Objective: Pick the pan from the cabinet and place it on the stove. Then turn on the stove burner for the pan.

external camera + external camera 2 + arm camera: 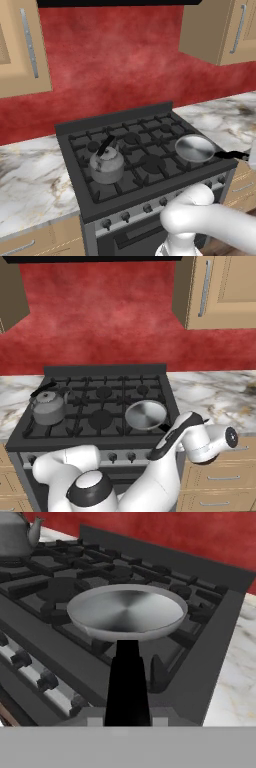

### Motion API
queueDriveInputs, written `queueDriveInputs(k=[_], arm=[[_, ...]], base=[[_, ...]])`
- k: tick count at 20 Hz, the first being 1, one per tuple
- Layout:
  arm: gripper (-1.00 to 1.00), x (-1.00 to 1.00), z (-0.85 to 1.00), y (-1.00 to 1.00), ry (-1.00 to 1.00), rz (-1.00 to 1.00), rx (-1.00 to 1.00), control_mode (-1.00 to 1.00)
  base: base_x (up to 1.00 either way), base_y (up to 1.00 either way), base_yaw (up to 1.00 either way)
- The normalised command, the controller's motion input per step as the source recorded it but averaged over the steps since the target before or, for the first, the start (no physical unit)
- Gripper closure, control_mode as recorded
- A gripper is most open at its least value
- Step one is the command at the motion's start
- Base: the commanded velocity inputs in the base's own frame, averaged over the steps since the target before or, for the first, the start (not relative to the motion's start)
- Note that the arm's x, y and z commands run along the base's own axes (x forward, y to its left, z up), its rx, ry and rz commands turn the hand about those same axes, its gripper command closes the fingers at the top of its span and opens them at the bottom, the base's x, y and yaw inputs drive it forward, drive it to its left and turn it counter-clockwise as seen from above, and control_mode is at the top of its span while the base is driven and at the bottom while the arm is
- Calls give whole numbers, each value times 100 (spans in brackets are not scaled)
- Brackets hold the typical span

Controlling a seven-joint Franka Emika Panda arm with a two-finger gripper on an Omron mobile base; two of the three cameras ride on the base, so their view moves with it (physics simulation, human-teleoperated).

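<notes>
Resting on the stove (pixel 150 150), pan (pixel 194 148) handle points rightward.

Pan (pixel 194 148): round, shallow, silver steel, long thin black handle. I see it sitting level on the front right grate of the stove, handle projecting past the stove's front right corner toward my hand camera.

Stove (pixel 131 150): dark grey gas range, black iron grates, round burners, row of small knobs along its front.

Cabinet (pixel 221 290): light tan, vertical silver bar handle, door closed, mounted upper right of the stove.
</notes>
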Motion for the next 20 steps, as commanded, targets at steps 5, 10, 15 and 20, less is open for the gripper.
queueDriveInputs(k=[5, 10, 15, 20], arm=[[100, 22, -23, 0, 4, 0, -3, -100], [100, 15, -12, -1, 2, 0, -1, -100], [-100, 0, -5, 0, 1, 0, 0, -100], [-100, 0, 0, 0, 0, 0, 0, -100]], base=[[0, 0, 0], [0, 0, 0], [0, 0, 0], [0, 0, 0]])
